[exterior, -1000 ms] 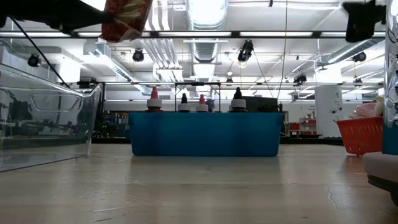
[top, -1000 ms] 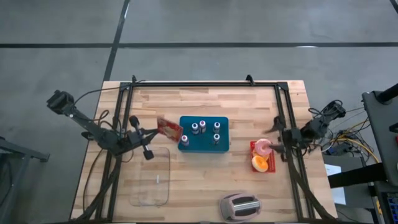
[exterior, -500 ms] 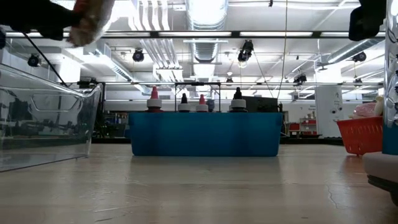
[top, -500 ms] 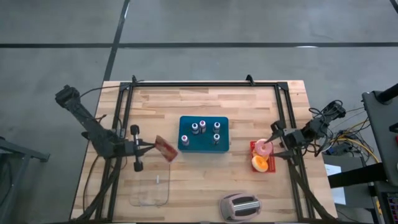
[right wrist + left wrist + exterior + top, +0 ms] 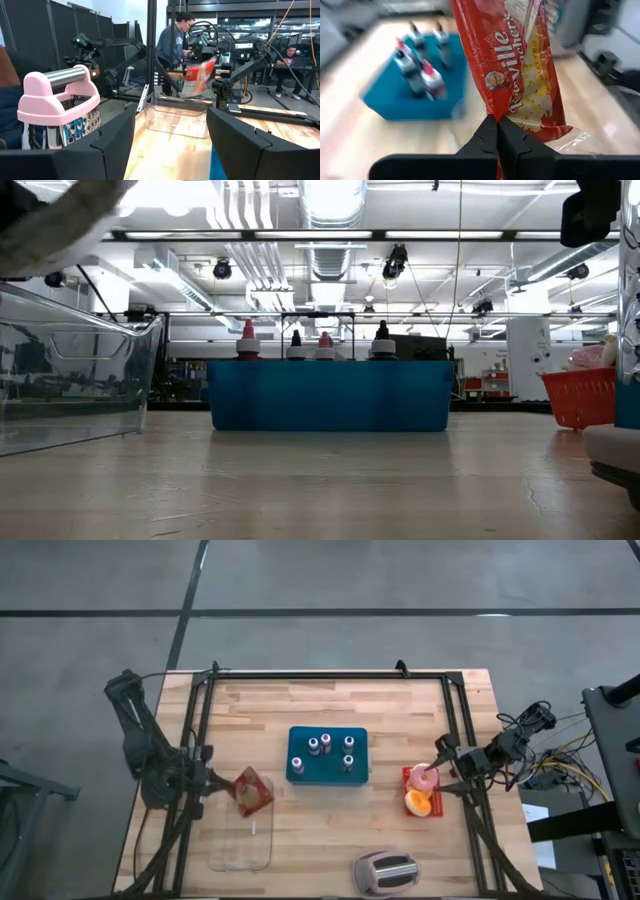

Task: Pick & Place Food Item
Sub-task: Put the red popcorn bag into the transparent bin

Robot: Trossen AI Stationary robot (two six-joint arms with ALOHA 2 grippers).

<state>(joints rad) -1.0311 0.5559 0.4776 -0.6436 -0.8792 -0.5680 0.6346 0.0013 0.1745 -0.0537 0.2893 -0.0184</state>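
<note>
The left wrist view alone shows the left gripper (image 5: 497, 131) pinching the popcorn bag (image 5: 520, 65) tight, while the right gripper (image 5: 170, 145) gapes empty.

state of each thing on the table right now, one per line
left claw: shut on the popcorn bag
popcorn bag: held in the air over the clear bin
clear bin: open-topped, looks empty
right claw: open, by the red basket
red basket: holds food items
blue tray: holds upright bottles
pink caddy: has a metal handle
</note>
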